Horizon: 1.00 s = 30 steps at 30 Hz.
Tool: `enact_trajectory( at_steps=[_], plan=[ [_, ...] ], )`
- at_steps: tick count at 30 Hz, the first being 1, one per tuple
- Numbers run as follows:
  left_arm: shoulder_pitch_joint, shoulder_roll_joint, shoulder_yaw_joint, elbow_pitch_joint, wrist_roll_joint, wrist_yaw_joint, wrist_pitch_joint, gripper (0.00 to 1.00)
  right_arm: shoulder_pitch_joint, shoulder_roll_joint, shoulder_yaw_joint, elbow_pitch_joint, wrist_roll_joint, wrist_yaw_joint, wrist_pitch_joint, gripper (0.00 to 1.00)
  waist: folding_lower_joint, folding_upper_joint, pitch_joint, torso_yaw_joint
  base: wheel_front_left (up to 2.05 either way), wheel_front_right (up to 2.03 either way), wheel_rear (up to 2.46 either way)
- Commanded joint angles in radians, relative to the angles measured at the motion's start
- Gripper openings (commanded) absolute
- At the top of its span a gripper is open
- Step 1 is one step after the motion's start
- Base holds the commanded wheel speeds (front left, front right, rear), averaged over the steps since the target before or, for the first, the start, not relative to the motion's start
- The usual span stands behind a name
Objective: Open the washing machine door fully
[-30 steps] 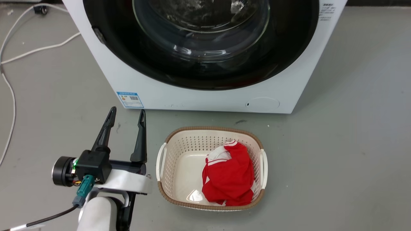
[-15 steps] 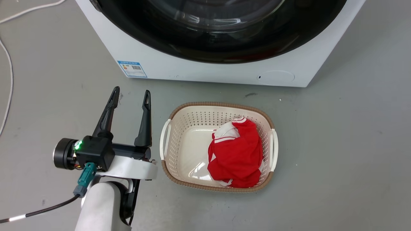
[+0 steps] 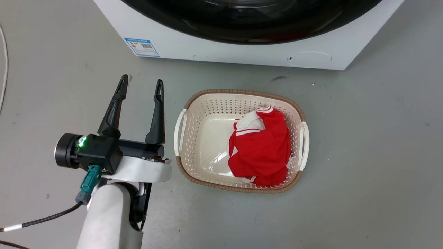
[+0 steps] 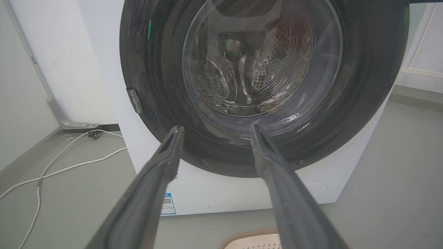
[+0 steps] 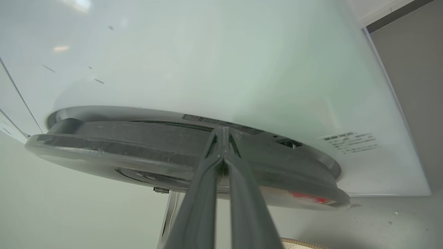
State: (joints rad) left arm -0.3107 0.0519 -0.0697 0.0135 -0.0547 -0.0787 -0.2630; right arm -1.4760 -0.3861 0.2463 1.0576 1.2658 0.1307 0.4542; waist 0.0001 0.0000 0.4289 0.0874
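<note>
Floor point(image 3: 363, 155): smooth grey concrete with a dull sheen and a few dark scuffs.
Washing machine point(image 3: 242, 55): a big white box with a flat, glossy front, standing on the floor at the top of the head view.
Door point(image 4: 263, 69): a very large round door set in the machine's front. It has a wide glossy black rim around a bulging bowl of clear glass, and perforated steel shows through the glass. A small grey metal piece sits on the rim's left edge in the left wrist view.
Basket point(image 3: 242, 92): cream plastic, rounded and rectangular, with walls pierced by rows of small holes, a brown woven-look rim and white side handles. It stands near the machine's front, just beside the left gripper.
Garment point(image 3: 263, 152): soft, crumpled red cloth with white trim, heaped in the basket's right half.
Left gripper point(image 3: 141, 80): its two long, dark, tapering fingers are spread wide and hold nothing, pointing toward the machine.
Right gripper point(image 5: 223, 133): its fingers are pressed together, with the tips at the door's dark edge.
Label point(image 3: 142, 47): a blue-bordered sticker low on the machine's left corner.
Cap point(image 3: 309, 57): a round white cap, flush with the front, low on the right.
Cable point(image 4: 69, 166): thin and white, trailing loose across the floor.
</note>
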Motion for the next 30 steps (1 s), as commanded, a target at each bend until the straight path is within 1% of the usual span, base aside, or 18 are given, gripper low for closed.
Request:
enact_trajectory(
  at_steps=[1,8,14,19,26,30],
  plan=[
    [-0.011,-0.002,-0.002,-0.004,-0.001,0.003,-0.003,1.0,-0.014,0.005,0.002,0.005,-0.005,0.0,0.003,0.0,-0.0001,0.0,0.01,0.003,0.0,0.0,0.0],
    [-0.029,-0.002,-0.011,-0.011,-0.009,0.011,-0.003,1.0,-0.049,0.01,0.0,0.025,-0.026,0.0,0.017,0.0,-0.0001,0.0,0.048,0.009,0.0,0.0,0.0],
    [-0.041,-0.002,-0.021,-0.008,-0.016,0.018,-0.003,1.0,-0.057,0.023,-0.005,0.022,-0.015,0.0,0.07,0.0,-0.0001,0.0,0.065,0.013,0.0,0.0,0.0],
    [-0.048,-0.002,-0.026,-0.004,-0.018,0.023,-0.003,1.0,-0.039,0.041,-0.012,-0.016,0.019,0.001,0.153,0.0,-0.0001,0.0,0.07,0.015,0.0,0.0,0.0],
    [-0.035,-0.002,-0.025,-0.006,-0.019,0.026,-0.003,1.0,0.003,0.019,-0.031,-0.069,0.06,0.0,0.26,0.0,-0.0001,0.0,0.063,0.008,0.0,0.0,0.0],
    [-0.036,-0.002,-0.025,-0.001,-0.019,0.027,-0.003,1.0,0.031,0.021,-0.042,-0.101,0.094,0.0,0.336,0.0,-0.0001,0.0,0.06,0.004,0.0,0.0,0.0]
  ],
)
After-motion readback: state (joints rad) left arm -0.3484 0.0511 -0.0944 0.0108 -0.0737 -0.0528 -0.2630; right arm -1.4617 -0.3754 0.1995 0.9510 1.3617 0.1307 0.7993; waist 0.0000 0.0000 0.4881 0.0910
